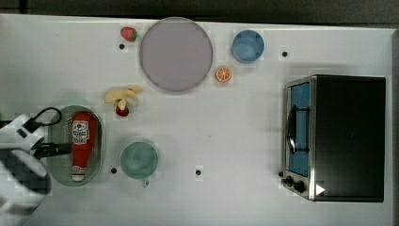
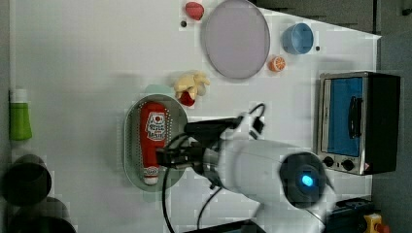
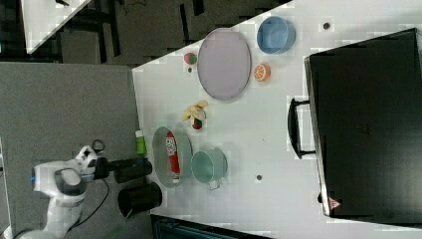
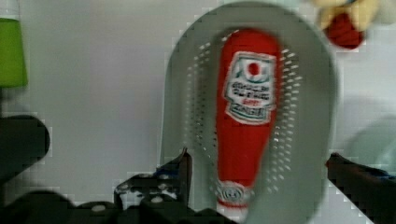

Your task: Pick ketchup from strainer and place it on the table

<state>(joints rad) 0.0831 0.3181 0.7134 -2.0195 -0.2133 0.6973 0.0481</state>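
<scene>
The ketchup (image 1: 83, 143) is a red squeeze bottle with a white label. It lies lengthwise in the pale green oval strainer (image 1: 96, 123) near the top view's left edge, on the white table (image 1: 211, 132). In the wrist view the ketchup (image 4: 247, 107) rests on the strainer's perforated bottom (image 4: 182, 102). My gripper (image 4: 264, 170) hangs above it, open. Both dark fingers are still high over the bottle, neither touching it. In the left view the gripper (image 2: 184, 143) sits over the strainer's right rim.
A green cup (image 1: 139, 160) stands right beside the strainer. A banana with a strawberry (image 1: 123, 98), a grey plate (image 1: 175, 54), a blue cup (image 1: 247, 45), an orange slice (image 1: 223, 74) and a toaster oven (image 1: 336, 136) are also on the table. A green bottle (image 2: 19, 116) and dark cups (image 2: 26, 179) stand off to one side.
</scene>
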